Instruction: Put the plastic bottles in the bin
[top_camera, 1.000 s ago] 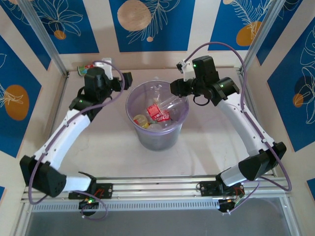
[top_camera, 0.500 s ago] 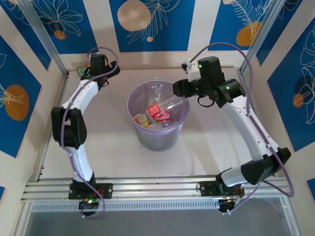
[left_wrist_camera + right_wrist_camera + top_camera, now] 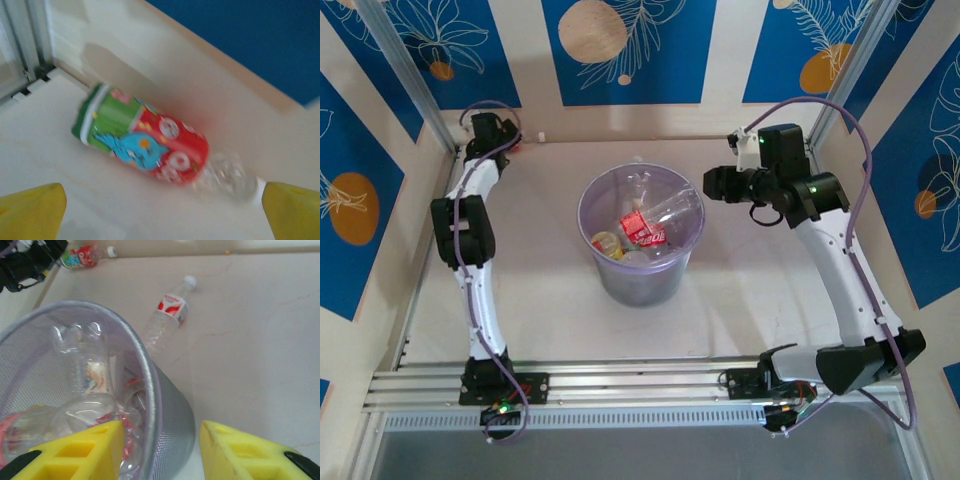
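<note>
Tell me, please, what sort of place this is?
Most likely a robotics lab test cell, not a home: robot arms bolted to an aluminium rail at the edge of the table, printed blue wall panels boxing it in, and a bin staged with plastic bottles.

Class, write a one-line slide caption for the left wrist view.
Left gripper, open, facing a red-and-green bottle lying on the table.

Pale tabletop [image 3: 555, 325], possibly stone-veined; blue leaf-print wall panels [image 3: 665, 60]; aluminium rail [image 3: 640, 373] at near edge
</note>
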### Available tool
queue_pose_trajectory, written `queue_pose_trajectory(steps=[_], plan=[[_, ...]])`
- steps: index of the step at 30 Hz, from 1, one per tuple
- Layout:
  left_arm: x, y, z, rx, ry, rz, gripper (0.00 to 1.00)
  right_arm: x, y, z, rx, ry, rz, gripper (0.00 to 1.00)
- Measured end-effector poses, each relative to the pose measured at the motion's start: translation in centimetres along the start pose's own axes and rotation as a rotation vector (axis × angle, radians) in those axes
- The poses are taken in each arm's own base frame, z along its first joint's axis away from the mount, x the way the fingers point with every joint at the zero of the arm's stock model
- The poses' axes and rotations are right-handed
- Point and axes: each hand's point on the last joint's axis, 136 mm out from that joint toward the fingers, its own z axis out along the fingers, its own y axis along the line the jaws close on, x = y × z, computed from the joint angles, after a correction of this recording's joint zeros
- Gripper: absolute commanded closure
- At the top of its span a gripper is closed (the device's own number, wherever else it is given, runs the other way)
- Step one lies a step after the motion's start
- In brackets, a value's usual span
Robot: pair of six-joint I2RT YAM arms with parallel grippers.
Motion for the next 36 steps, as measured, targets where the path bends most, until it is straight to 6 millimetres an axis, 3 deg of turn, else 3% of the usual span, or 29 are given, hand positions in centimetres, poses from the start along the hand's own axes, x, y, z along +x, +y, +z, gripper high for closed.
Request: queue_pose_trajectory(steps=[5,12,22,26,30,31,36], plan=[[-1.0,2.0,2.9,0.023,-0.073,-0.089,0.0,0.7,-0.9,1.1,0.04,0.044,0.022,0.56],[-3.5,0.2,7.1,0.137,-0.145,-0.212,0.06,1.2,-1.2,2.6,0.096,0.108,0.027,0.56],[-2.5,2.8,8.1,0.159,-0.036,-0.283,0.12,0.3,-0.4,3.4,0.133,0.122,0.002,0.56],[-1.3,3.0,7.4,0.185,0.051,-0.275,0.11,0.2,0.3,3.7,0.141,0.119,-0.02,0.57],[4.3,3.9,5.6,0.165,0.227,-0.246,0.09,0.3,0.6,3.7,0.146,0.119,-0.034,0.56],[4.9,3.5,5.0,0.181,0.236,-0.227,0.08,0.3,0.6,3.7,0.147,0.118,-0.035,0.56],[8.2,2.7,-0.8,0.216,0.367,-0.175,0.06,0.6,0.5,3.5,0.151,0.116,-0.037,0.56]])
